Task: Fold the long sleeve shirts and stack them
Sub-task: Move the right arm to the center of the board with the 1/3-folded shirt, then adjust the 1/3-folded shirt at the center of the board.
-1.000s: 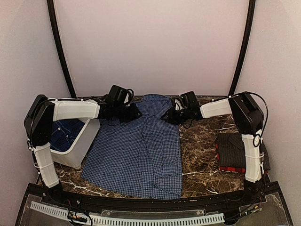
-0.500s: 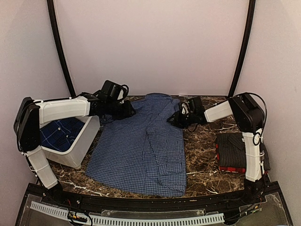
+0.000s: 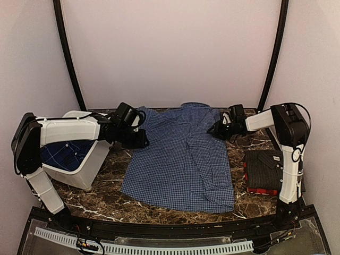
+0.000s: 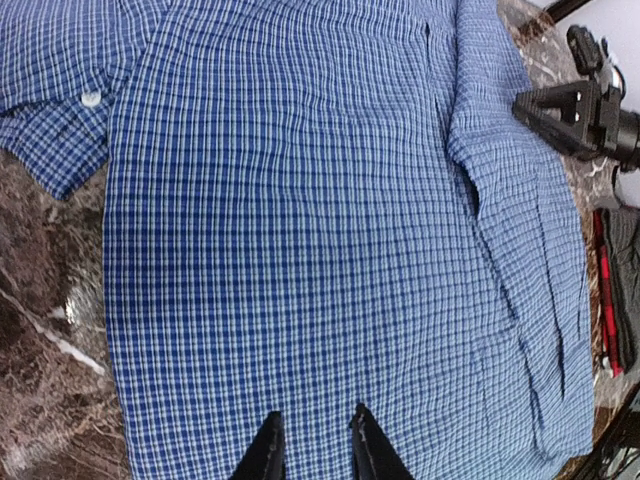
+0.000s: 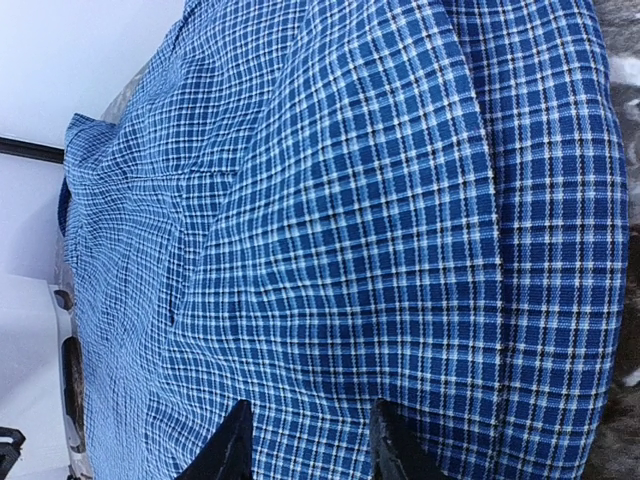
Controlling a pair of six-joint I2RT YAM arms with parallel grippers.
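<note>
A blue-and-white check shirt (image 3: 183,159) lies spread flat on the marble table, collar end toward the back wall. My left gripper (image 3: 142,139) hovers over its left side; in the left wrist view the cloth (image 4: 300,220) lies flat below the gripper's (image 4: 315,418) narrow-set fingers. My right gripper (image 3: 214,129) is part open on the right shoulder edge, and checked cloth (image 5: 380,230) fills the gap in the gripper (image 5: 310,405). A folded black pinstriped shirt (image 3: 264,169) rests on a folded red plaid one (image 3: 259,190) at the right.
A white bin (image 3: 90,170) stands at the left with a dark blue checked garment (image 3: 64,154) inside. The left arm reaches over its rim. Two black frame poles rise at the back corners. The marble table (image 3: 106,196) ends at a black rail in front.
The right arm has shifted to the right, dragging the blue check shirt rightward across the table, away from the bin and closer to the folded stack.
</note>
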